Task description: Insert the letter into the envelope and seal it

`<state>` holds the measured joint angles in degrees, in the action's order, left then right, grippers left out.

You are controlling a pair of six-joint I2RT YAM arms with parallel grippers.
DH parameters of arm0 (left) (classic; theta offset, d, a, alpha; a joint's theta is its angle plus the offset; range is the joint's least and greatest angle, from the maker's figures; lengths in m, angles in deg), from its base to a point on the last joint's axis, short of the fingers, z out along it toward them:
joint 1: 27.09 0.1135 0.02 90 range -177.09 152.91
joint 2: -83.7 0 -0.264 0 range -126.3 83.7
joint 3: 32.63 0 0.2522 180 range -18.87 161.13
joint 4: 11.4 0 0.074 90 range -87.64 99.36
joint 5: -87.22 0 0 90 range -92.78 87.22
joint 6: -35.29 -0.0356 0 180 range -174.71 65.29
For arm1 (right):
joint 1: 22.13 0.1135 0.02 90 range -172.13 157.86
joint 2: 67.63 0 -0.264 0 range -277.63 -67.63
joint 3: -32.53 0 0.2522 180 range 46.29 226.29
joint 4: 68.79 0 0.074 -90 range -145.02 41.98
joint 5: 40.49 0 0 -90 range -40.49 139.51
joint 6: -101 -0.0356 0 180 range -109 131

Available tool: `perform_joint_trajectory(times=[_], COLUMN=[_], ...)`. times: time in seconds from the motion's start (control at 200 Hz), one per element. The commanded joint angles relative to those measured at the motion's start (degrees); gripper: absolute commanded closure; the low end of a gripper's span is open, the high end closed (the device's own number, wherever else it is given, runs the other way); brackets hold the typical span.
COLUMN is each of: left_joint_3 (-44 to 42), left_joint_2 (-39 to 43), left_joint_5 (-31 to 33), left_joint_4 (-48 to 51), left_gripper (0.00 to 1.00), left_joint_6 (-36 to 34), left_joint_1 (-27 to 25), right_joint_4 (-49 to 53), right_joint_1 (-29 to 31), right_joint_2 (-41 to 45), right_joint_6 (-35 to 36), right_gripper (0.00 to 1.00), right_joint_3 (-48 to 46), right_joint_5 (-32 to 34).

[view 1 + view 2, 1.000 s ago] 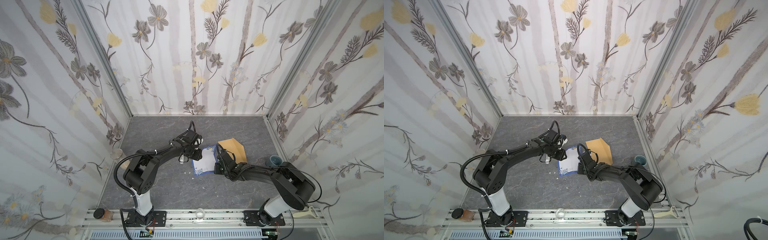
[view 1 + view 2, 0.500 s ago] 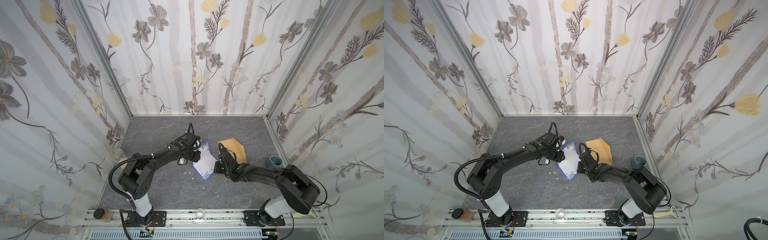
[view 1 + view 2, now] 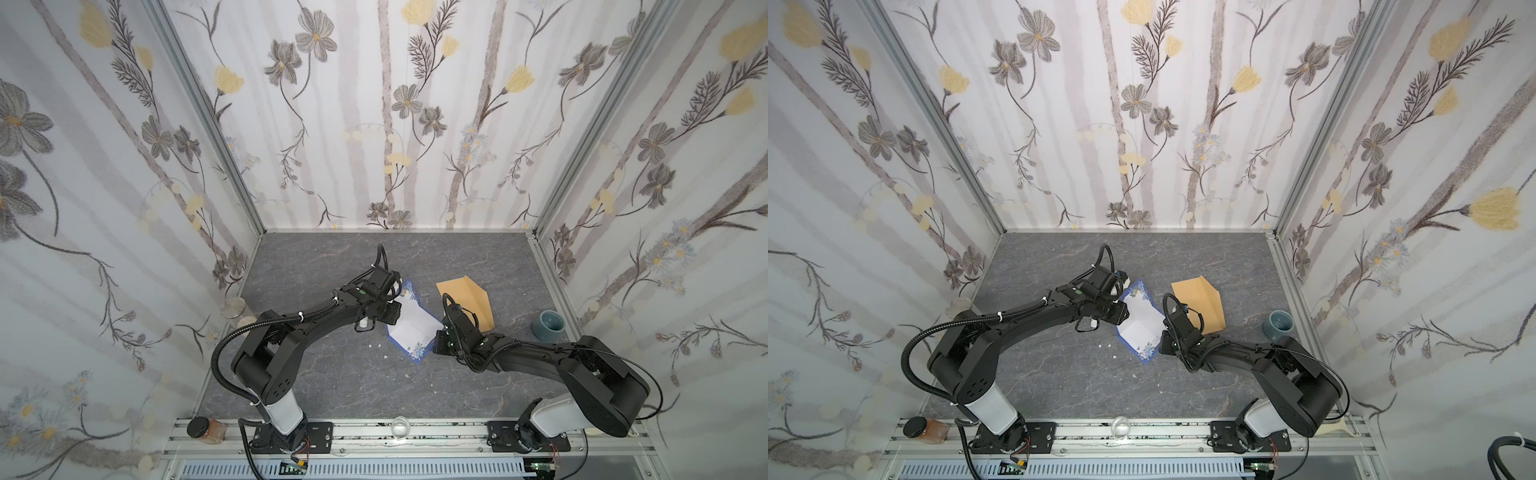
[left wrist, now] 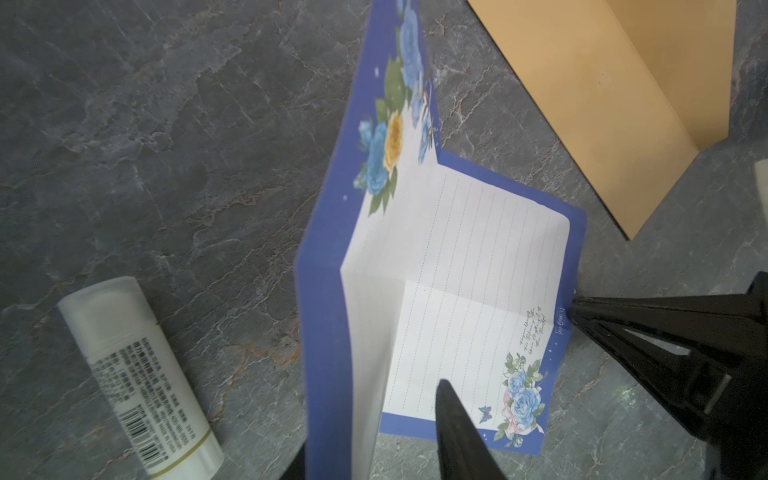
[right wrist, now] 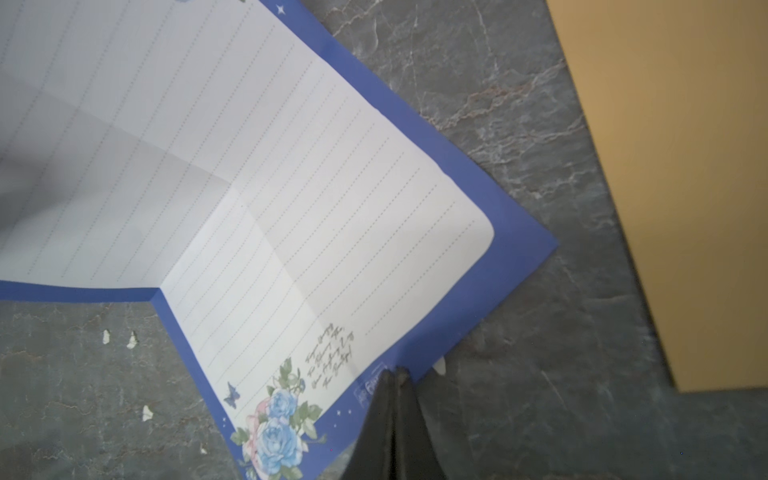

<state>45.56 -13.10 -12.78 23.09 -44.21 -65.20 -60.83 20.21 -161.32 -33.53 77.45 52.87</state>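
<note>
The letter (image 3: 411, 328) (image 3: 1140, 330) is a lined white sheet with a blue border and lies askew mid-table. Its right half (image 5: 332, 216) lies flat. Its left half (image 4: 332, 324) stands up along a crease. My left gripper (image 4: 374, 419) (image 3: 394, 314) is open, and the raised half stands between its fingers. My right gripper (image 5: 395, 372) (image 3: 436, 337) is shut, with its tips on the letter's blue border; whether they pinch the paper does not show. The tan envelope (image 3: 469, 297) (image 3: 1200, 299) (image 4: 602, 104) lies just behind the right gripper, its flap lifted.
A white glue stick (image 4: 137, 378) (image 3: 363, 325) lies under the left arm beside the letter. A blue-grey cup (image 3: 547, 325) stands by the right wall. Small white paper bits (image 5: 133, 338) lie in front of the letter. A jar (image 3: 205, 428) sits on the front rail.
The letter has turned from roughly square to diagonal, and its left half has risen against my left gripper. The right gripper has stayed at the letter's right edge.
</note>
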Motion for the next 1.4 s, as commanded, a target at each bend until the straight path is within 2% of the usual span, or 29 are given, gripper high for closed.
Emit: perform_joint_trajectory(times=[0.0, 0.405, 0.884, 0.989, 1.104, 1.219, 1.394], left_joint_3=[0.0, -0.5, -2.4, -2.5, -2.9, -3.1, -3.5], left_joint_2=[0.6, 1.4, 1.3, 1.6, 1.9, 1.9, 2.4], left_joint_5=[0.7, 0.2, 5.5, 6.0, 6.1, 5.9, 6.0], left_joint_4=[-1.5, -1.6, -1.9, -2.0, -2.1, -2.3, -2.7], left_gripper=[0.65, 0.65, 0.66, 0.67, 0.67, 0.67, 0.67], left_joint_6=[-0.4, -1.2, -0.5, -0.4, -0.3, -0.2, -0.2], left_joint_1=[0.0, -1.9, -4.8, -4.8, -4.8, -4.9, -5.0], right_joint_4=[-2.7, -4.7, -7.3, -6.7, -6.6, -6.7, -8.2], right_joint_1=[0.1, 0.2, 0.1, -0.5, -1.2, -1.8, -2.1], right_joint_2=[-1.4, -5.4, -5.0, -2.3, 1.8, 5.8, 5.8], right_joint_6=[-0.9, -1.0, -1.9, -2.6, -3.9, -5.1, -6.6], right_gripper=[0.98, 1.00, 0.96, 0.90, 0.74, 0.64, 0.50], right_joint_3=[0.4, 3.0, 3.5, 3.3, 3.0, 4.3, 8.8], right_joint_5=[0.1, -1.7, -5.4, -6.1, -6.2, -5.9, -6.0])
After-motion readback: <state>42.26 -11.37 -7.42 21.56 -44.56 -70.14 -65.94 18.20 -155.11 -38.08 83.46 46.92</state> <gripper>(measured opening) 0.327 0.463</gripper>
